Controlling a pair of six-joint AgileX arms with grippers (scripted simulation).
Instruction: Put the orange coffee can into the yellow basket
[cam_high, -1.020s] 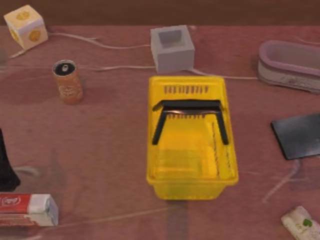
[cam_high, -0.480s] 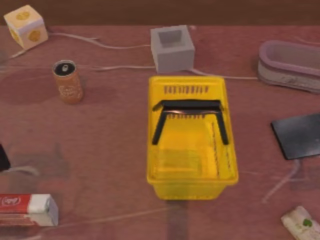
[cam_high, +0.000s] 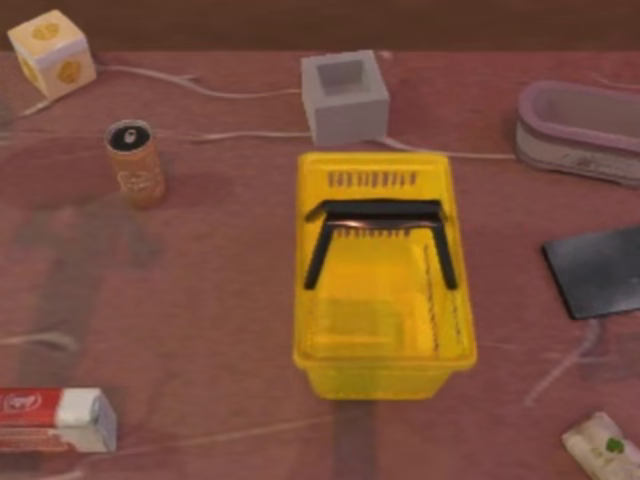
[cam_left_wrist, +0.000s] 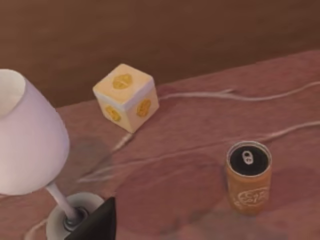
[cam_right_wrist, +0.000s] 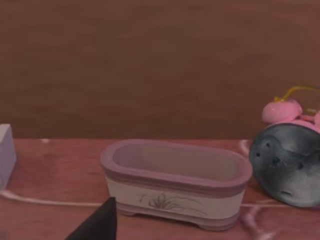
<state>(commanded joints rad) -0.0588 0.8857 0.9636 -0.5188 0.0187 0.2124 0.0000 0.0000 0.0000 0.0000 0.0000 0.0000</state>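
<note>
The orange coffee can (cam_high: 135, 164) is seen upright on the counter (cam_high: 220, 300) at the upper left of the top view, well apart from the yellow basket (cam_high: 383, 345) at centre. Neither hand appears there; whether either is open or closed cannot be told.

The surface (cam_high: 230, 300) was viewed from overhead, looking down at a slant, with the yellow basket (cam_high: 383, 270) near centre. The left wrist view was set low and close, facing the far left corner; the orange coffee can (cam_left_wrist: 248, 177) and patterned cube (cam_left_wrist: 126, 97) were shared with the top view. The right wrist view was set low, facing the oval tray (cam_right_wrist: 176, 176), also seen from above.
</note>
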